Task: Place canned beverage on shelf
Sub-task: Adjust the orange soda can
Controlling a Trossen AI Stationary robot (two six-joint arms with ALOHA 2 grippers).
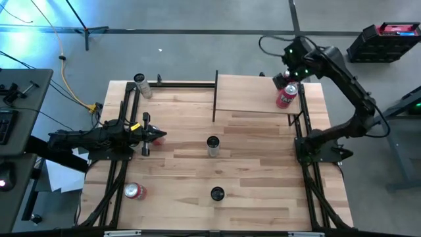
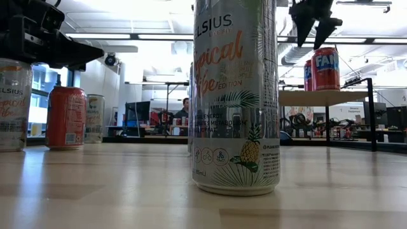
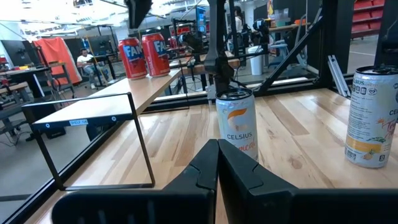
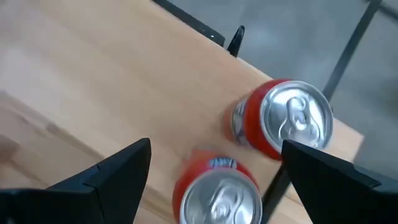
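Two red Fanta cans on the shelf, right pincer spread wide above them, gripping nothing.

Right pincer (image 4: pixel 211 168) hovers over the red cans (image 2: pixel 325 68) at the far right corner of the shelf (image 1: pixel 253 92); they stand upright, just beside each other, lettering reads "FAN". Left pincer (image 3: pixel 217 163) clenched empty, low over the table (image 1: pixel 256 178) on its left side. Silver can (image 2: pixel 236 95) mid-table reads "CELSIUS", "Tropical Vibe edition", with a pineapple graphic. More Celsius cans (image 1: pixel 143 85) and another red can (image 1: pixel 135 191) near the left edge.
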